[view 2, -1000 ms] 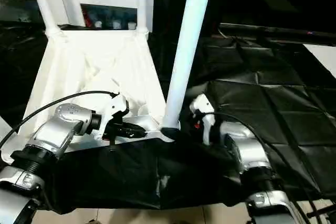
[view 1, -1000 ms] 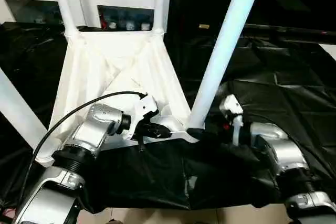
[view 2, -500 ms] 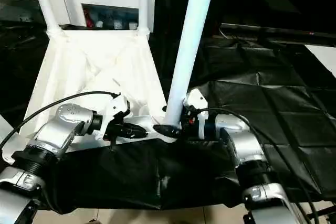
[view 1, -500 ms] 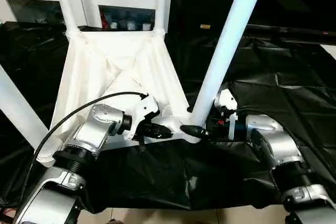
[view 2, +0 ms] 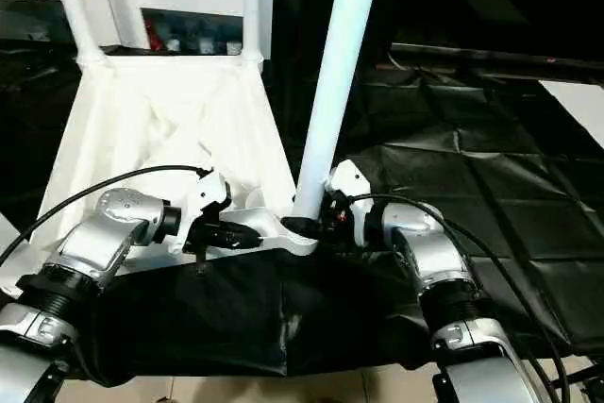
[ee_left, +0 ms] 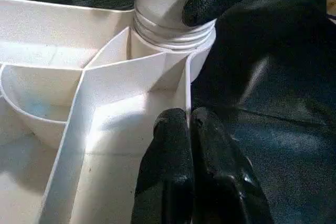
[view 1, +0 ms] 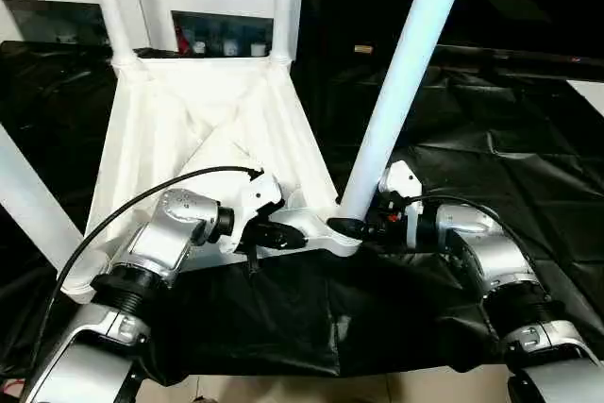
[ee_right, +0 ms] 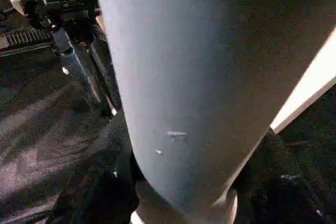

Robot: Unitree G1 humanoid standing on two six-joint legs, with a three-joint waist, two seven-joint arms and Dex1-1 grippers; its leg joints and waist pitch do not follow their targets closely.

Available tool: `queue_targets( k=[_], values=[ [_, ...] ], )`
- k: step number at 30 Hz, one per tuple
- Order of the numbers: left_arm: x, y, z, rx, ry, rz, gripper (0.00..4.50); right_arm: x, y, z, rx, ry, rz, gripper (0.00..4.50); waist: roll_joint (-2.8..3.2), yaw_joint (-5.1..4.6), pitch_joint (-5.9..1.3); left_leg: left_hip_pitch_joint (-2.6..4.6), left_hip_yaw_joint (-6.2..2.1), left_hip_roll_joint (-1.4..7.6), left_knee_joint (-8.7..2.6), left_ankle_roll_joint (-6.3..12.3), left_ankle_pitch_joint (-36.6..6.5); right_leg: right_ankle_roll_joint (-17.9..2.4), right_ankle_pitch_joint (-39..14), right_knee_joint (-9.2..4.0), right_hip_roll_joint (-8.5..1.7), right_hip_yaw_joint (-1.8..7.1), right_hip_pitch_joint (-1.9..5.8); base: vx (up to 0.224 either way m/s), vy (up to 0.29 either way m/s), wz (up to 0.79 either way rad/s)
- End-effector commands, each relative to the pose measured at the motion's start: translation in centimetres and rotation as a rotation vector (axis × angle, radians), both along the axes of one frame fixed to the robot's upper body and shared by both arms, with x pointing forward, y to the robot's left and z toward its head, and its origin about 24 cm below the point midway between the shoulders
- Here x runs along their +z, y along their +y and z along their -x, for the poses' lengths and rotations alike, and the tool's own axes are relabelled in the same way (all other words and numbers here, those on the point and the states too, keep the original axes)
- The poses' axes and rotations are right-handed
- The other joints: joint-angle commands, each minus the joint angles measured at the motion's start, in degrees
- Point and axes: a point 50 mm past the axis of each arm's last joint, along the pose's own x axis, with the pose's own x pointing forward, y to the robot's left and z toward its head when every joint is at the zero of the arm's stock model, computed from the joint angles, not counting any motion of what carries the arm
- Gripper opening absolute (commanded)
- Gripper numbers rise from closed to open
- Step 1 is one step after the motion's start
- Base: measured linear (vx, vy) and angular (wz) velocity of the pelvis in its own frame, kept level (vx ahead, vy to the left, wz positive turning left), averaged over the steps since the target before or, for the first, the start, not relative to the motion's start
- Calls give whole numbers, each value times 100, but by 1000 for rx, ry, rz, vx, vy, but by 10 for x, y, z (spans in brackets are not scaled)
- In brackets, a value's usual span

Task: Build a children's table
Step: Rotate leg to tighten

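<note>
Left gripper pinched on tabletop rim; right gripper around leg base, clamped or not: cannot tell. Risk: cross-threading if tilted.

One upturned tabletop, four white legs standing in it, two grippers down low.

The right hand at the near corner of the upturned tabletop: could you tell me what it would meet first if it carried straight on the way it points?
Most likely the base of the near leg, right in front of the right hand; the fingers already flank it at the tabletop corner socket, so hardly any gap remains.
</note>
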Motion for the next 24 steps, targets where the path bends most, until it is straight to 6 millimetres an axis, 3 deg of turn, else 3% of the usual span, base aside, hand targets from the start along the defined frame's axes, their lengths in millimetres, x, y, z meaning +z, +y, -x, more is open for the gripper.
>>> queue_targets(
  k=[1,9,13,14,17,19,20,22,24],
  values=[
    [-1,-7,-1,44,-7,23,0,-18,13,8,19,79,15,206,-18,12,-312,26,105,-40,-403,262,-1306,-1236,-1265,-391,-85,44,253,0,0,0],
    [2,-25,-11,234,-39,47,0,-28,30,-4,-268,110,-67,196,-31,-56,-303,4,75,-51,-445,1,-1575,-994,-1892,-445,-93,40,235,0,0,0],
    [4,-41,-13,304,-57,62,0,-33,41,-13,-465,163,-88,196,-5,-95,-314,8,81,-58,-440,-8,-1502,-1030,-1696,-441,-71,47,224,0,0,0],
    [7,-52,-12,316,-72,64,0,-30,53,-15,-487,168,-114,196,20,-109,-319,25,92,-53,-428,-5,-1520,-1066,-1519,-435,-65,54,210,0,0,0],
    [10,-62,-9,296,-82,68,0,-27,61,-17,-491,147,-132,196,21,-117,-344,5,93,-64,-410,69,-1323,-1156,-1064,-401,-52,43,239,0,0,0],
    [11,-67,-5,265,-82,79,0,-23,65,-18,-479,140,-160,252,26,-121,-344,-4,92,-64,-409,130,-1268,-1210,-884,-386,-47,34,254,0,0,0],
    [11,-66,-4,250,-87,80,0,-22,65,-18,-466,145,-172,252,18,-127,-343,-9,93,-68,-409,164,-1241,-1229,-823,-382,-44,34,265,0,0,0],
    [10,-64,-3,230,-90,78,0,-20,64,-19,-440,148,-182,269,21,-129,-338,10,95,-60,-413,201,-1323,-1247,-875,-392,-49,37,253,0,0,0],
    [9,-55,0,163,-90,79,0,-16,57,-14,-302,116,-155,280,19,-127,-323,-2,95,-63,-422,238,-1441,-1243,-1031,-418,-44,35,260,0,0,0]
  ],
)
